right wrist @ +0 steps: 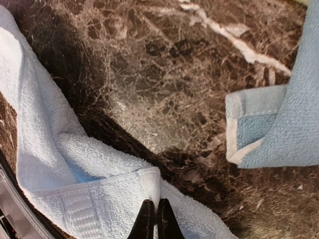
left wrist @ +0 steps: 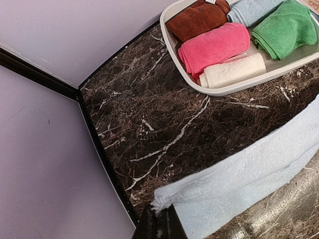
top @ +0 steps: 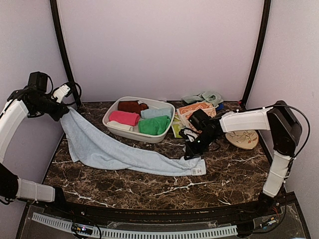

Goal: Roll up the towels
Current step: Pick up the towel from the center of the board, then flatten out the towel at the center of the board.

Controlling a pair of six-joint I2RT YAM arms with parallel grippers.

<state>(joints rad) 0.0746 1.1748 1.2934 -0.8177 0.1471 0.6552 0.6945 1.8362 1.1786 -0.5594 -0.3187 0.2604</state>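
While left gripper (left wrist: 159,221) and right gripper (right wrist: 153,213) pinch one blue towel (top: 114,154), dark marble table (top: 149,186) meets lilac walls (top: 159,50).

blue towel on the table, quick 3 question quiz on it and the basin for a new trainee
1. True or false: the left gripper and right gripper are both shut on the blue towel.
2. How many rolled towels lie in the basin?
3. Which end of the blue towel is held high off the table? A left, B right, C neither.
Key: 1 true; 2 five; 3 A.
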